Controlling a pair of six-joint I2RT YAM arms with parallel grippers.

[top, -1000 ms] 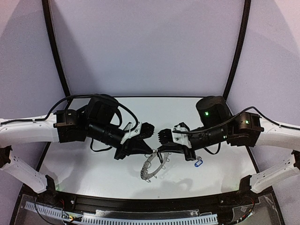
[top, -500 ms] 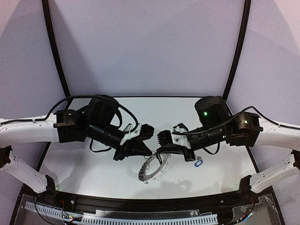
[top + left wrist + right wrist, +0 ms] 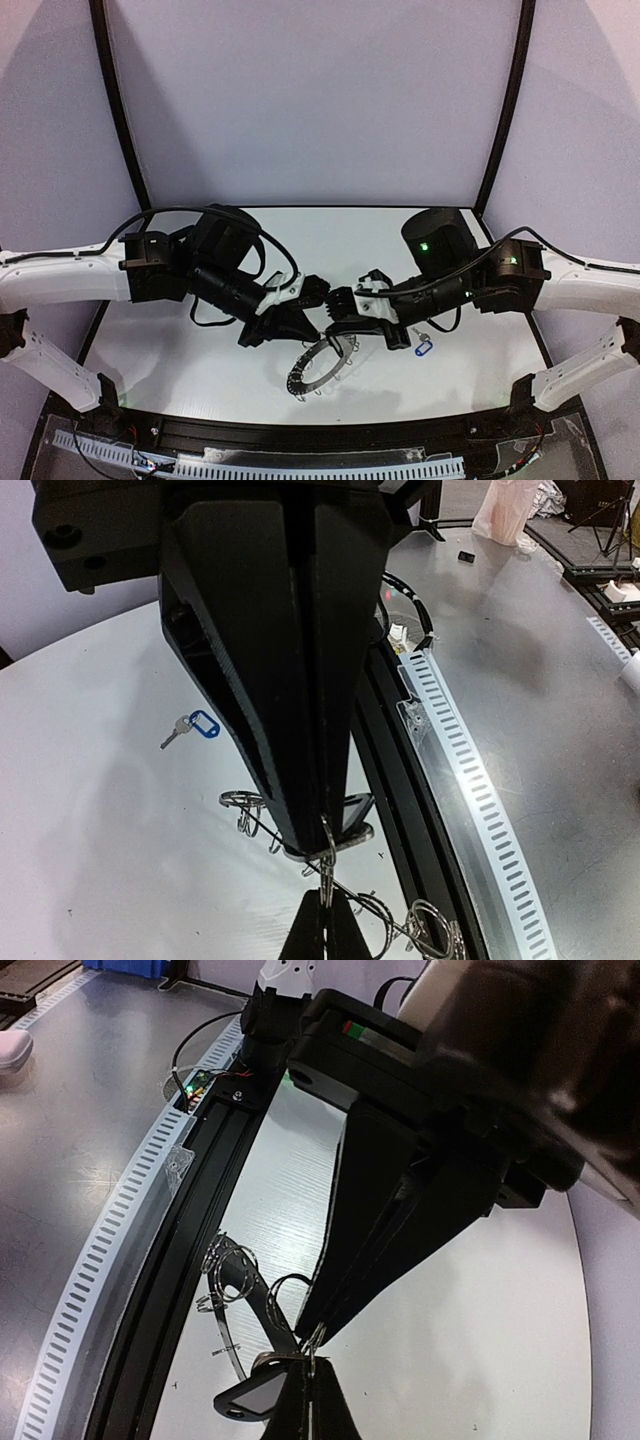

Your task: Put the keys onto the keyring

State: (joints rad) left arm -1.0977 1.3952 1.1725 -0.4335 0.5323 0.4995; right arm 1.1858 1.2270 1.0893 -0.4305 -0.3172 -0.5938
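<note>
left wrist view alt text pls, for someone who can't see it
The shut right gripper, black and tapered, fills the centre, pinching a silver wire loop of the black keyring at its tip, while the shut left gripper meets the same loop from below. Apart from them, a small metal key with a blue plastic tag lies on the white table.

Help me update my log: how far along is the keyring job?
Done: no key visibly threaded. In hand: left gripper and right gripper, both shut, pinch a wire loop of the keyring. To do: the blue-tagged key lies loose on the table; whether the black-headed key hangs on is unclear.
</note>
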